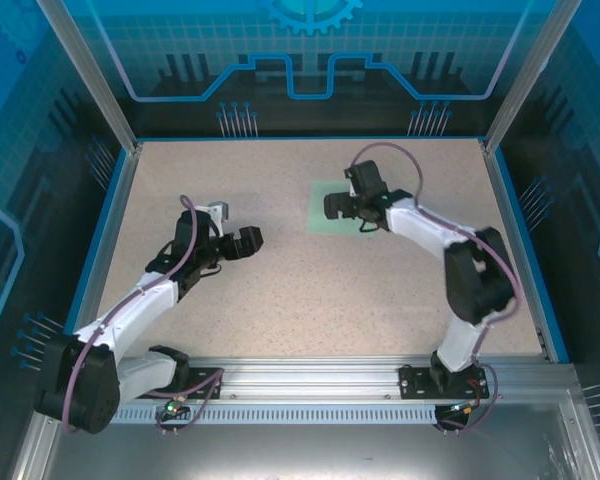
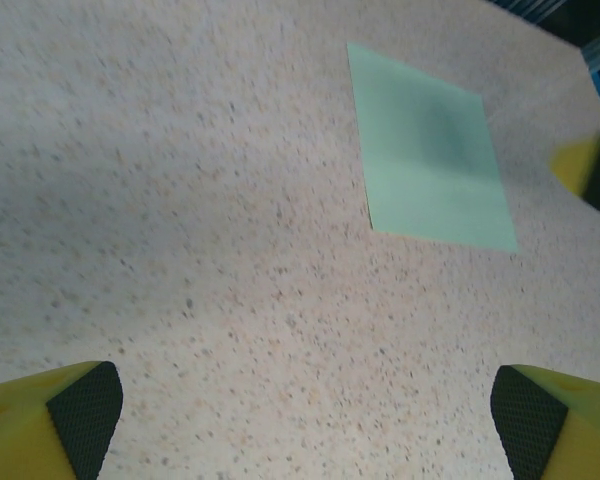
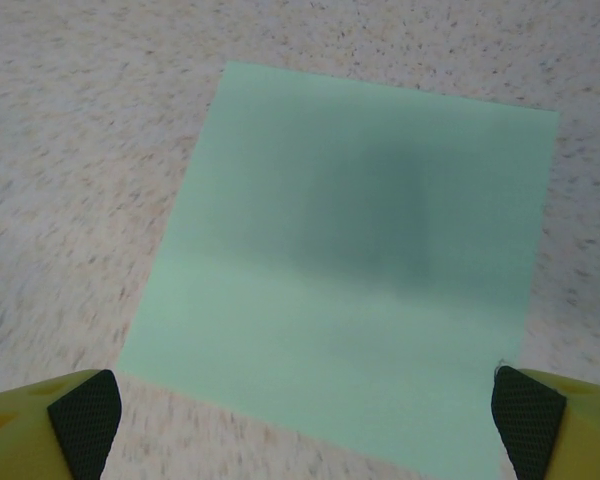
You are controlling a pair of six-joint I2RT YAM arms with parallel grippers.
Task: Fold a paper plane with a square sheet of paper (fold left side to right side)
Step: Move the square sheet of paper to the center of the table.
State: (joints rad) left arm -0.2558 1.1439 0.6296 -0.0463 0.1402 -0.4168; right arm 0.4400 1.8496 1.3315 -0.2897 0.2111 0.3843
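Speckled beige table, blue back panel

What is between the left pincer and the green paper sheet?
Nothing visible: bare speckled tabletop lies between the left pincer and the flat pale mint-green square sheet of paper.

Much of the square sheet of paper under the right end effector in the top view.
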